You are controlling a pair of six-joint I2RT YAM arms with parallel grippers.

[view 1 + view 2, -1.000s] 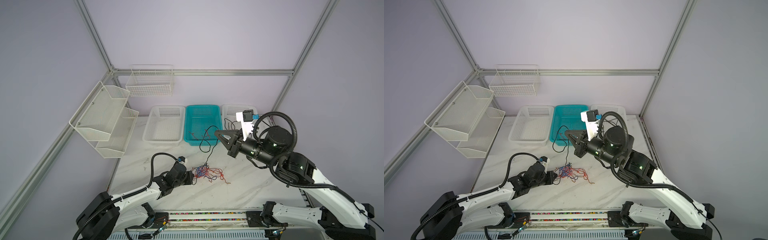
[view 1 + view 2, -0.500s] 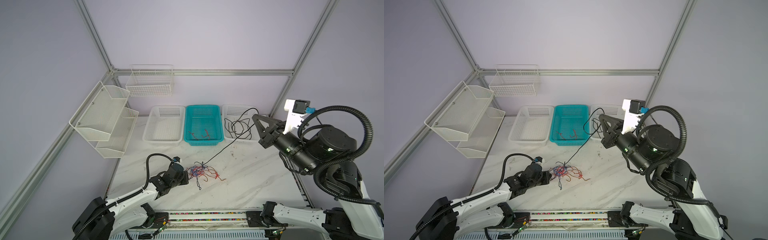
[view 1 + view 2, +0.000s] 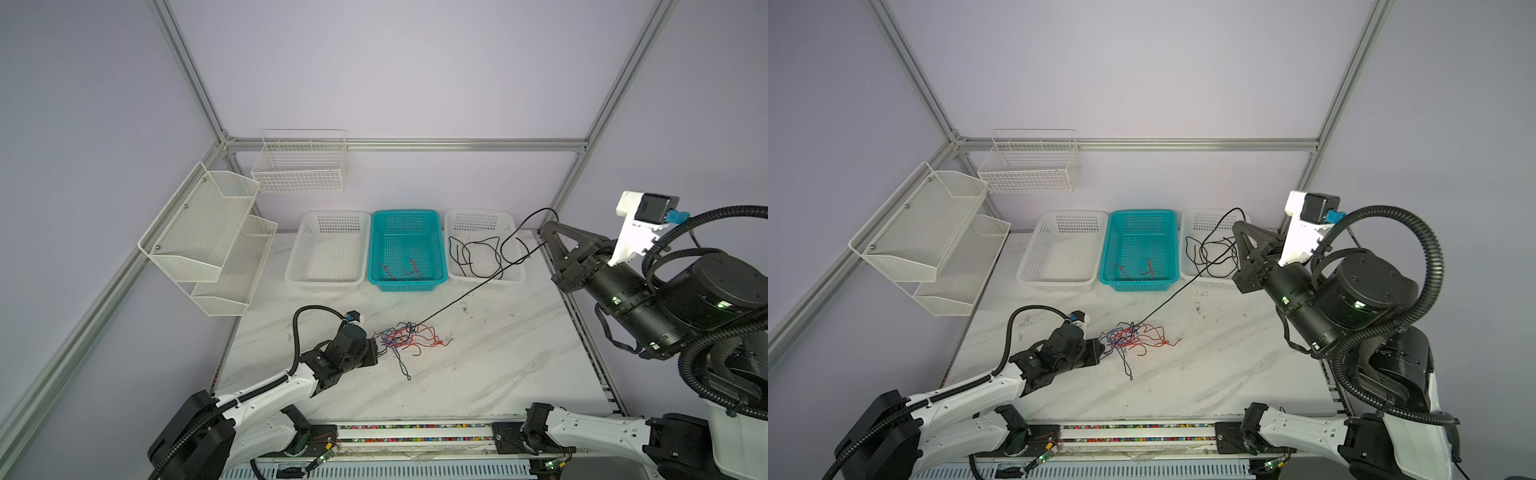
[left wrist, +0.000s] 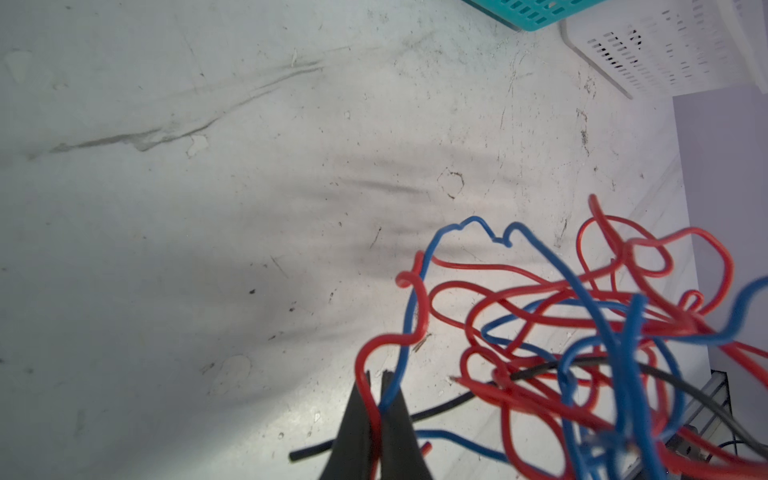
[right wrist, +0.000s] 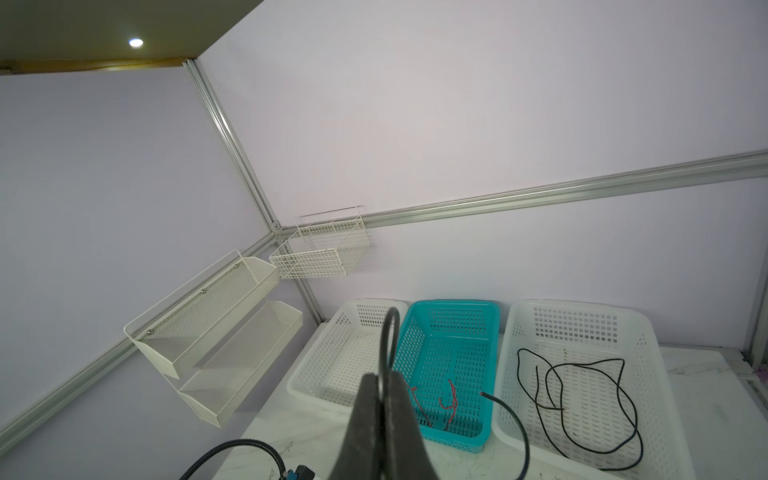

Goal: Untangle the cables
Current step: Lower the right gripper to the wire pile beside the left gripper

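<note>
On the scuffed marble table, a white basket, a teal basket and a second white basket stand side by side at the back wall, a wire basket hangs under the frame rail, and a two-tier mesh shelf is fixed at the left.

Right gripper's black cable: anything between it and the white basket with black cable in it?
Nothing solid: the right gripper holds the black cable beside the white basket. But its lower end runs taut into the red-blue tangle, gripped by the left gripper.

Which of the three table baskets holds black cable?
The right-hand white basket; the teal basket holds red pieces, the left white basket nothing.
</note>
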